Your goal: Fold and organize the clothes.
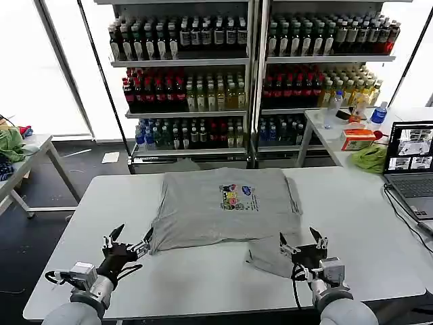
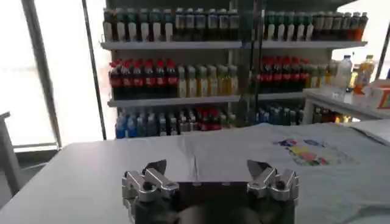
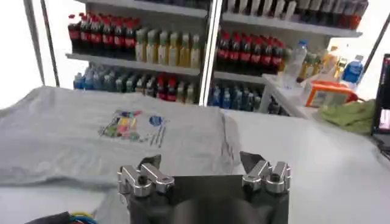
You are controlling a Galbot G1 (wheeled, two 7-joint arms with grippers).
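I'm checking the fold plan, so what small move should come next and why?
Probably lower the right gripper, which is open, onto the sleeve lying flat just under it, and pinch the sleeve to fold it inward. The grey T-shirt is spread print-up, and the open left gripper waits at the opposite corner.

A grey T-shirt [image 1: 223,206] lies spread flat on the white counter [image 1: 203,277], its multicoloured chest print [image 1: 238,197] facing up. The left hand [image 1: 126,242] hovers over the counter with fingers spread apart, the shirt's near corner just beyond its fingertips. The right hand [image 1: 303,245], also spread wide, sits over a loose sleeve [image 1: 267,258] of the shirt. Beyond the right hand and off to its outer side are a laptop [image 1: 411,162] and a bright green cloth [image 1: 371,158].
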